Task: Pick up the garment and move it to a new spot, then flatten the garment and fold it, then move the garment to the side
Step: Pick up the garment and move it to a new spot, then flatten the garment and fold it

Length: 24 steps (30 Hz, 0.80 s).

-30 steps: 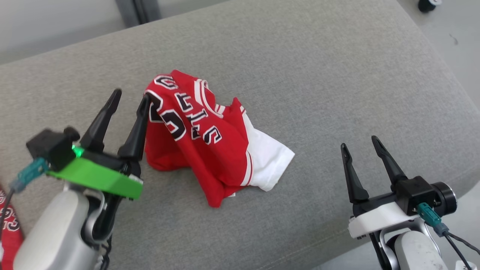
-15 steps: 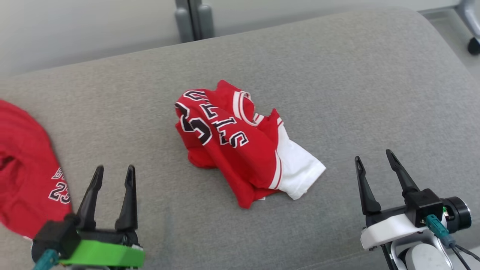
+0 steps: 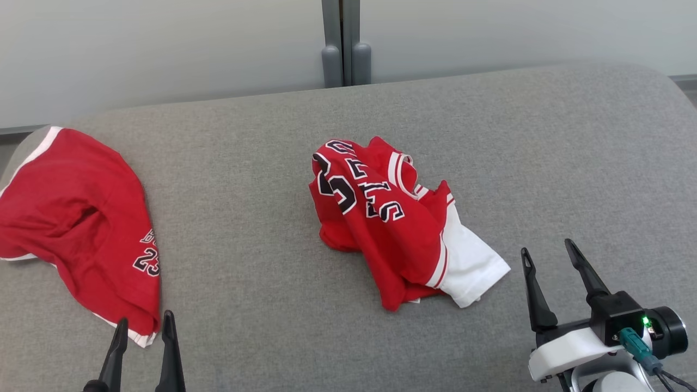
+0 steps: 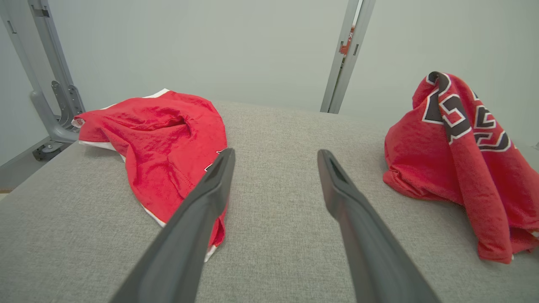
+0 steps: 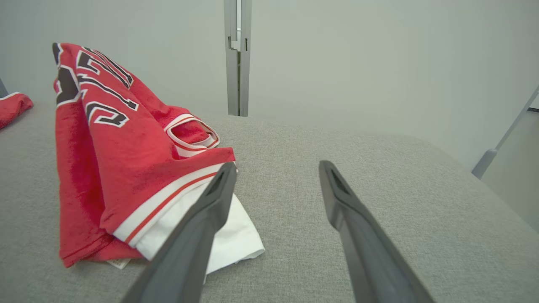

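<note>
The garment, a crumpled red jersey (image 3: 381, 228) with black-and-white lettering and a white part at its right, lies heaped in the middle of the grey cushion (image 3: 245, 179). My left gripper (image 3: 144, 326) is open at the lower left, well away from the jersey, with nothing between its fingers. The left wrist view shows that gripper (image 4: 276, 152) open over bare cushion, the jersey (image 4: 454, 160) off to its right. My right gripper (image 3: 547, 247) is open just right of the jersey's white edge. In the right wrist view the jersey (image 5: 113, 155) lies left of the open gripper (image 5: 278, 164).
A second red garment (image 3: 81, 218) with the number 23 lies at the cushion's left end, just beyond my left fingertips (image 4: 160, 134). A grey metal post (image 3: 342, 43) stands against the pale wall behind. The cushion's rounded far right corner drops off well away from my right arm.
The head camera has swung, shifting the whole picture and bringing the second red garment into view. My left gripper has drawn back from the jersey's left edge toward the near left, staying open.
</note>
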{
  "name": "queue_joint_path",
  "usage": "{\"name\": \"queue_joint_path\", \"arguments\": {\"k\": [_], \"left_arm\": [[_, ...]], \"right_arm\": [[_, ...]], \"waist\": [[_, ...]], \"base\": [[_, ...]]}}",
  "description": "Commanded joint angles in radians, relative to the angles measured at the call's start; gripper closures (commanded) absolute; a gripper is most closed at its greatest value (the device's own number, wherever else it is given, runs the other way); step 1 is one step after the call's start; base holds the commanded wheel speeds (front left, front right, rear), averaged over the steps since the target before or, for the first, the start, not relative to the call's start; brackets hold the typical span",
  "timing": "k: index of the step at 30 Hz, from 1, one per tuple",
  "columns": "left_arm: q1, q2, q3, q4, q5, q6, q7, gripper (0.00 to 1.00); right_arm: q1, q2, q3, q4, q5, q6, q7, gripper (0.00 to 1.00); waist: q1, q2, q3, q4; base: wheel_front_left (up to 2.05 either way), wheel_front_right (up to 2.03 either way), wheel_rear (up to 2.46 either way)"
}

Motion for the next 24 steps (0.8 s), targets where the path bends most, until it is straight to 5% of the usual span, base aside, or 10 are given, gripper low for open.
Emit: {"name": "queue_joint_path", "arguments": {"k": [1,15,18,24], "left_arm": [[0.017,-0.001,-0.003,0.0,-0.009,-0.003,0.0,0.0],[0.011,0.001,-0.04,0.007,-0.03,-0.003,0.0,0.0],[0.0,0.0,-0.049,0.008,-0.039,-0.003,0.0,0.0],[-0.025,0.011,-0.077,0.024,-0.053,-0.003,0.0,0.0]], "right_arm": [[0.013,-0.002,0.002,0.003,0.008,-0.001,-0.003,0.0],[-0.046,-0.002,-0.02,0.037,0.031,-0.001,-0.003,0.0],[-0.106,-0.002,-0.022,0.134,0.052,-0.001,-0.003,0.0],[-0.283,-0.003,0.026,0.409,-0.091,-0.002,0.106,0.0]], "waist": [[0.0001,-0.0001,-0.03,0.025],[0.0001,-0.0001,-0.01,0.039],[0.0001,-0.0001,0.005,0.038],[0.0001,-0.0001,0.026,0.046]], "base": [[0.0,0.0,0.0],[0.0,0.0,0.0],[0.0,0.0,0.0],[0.0,0.0,0.0]]}}
